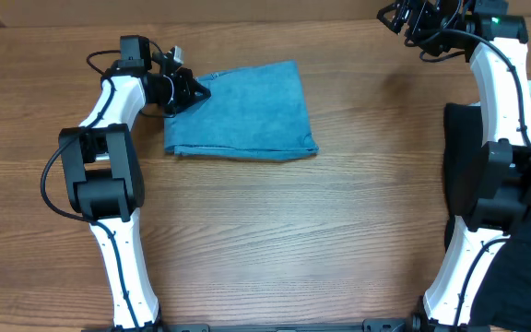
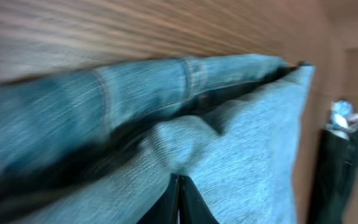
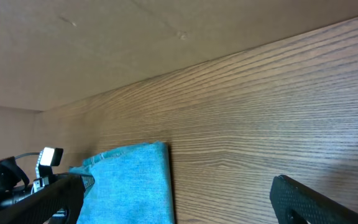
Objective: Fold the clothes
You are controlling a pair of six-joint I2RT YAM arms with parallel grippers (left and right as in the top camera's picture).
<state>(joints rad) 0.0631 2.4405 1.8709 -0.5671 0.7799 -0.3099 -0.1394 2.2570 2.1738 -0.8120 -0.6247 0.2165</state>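
The jeans point(image 1: 242, 111) are faded light blue denim with a fine woven twill, paler stitched seams and darker shadowed folds. The bench point(image 1: 293, 231) is mid-brown wood streaked with long, darker grain lines. The arms point(image 1: 123, 267) are white with black joints, and the cloth point(image 1: 459, 148) at the right edge is plain black.

jeans point(image 1: 242, 111): matt woven denim, stitched seams | table point(image 1: 293, 231): smooth wood grain
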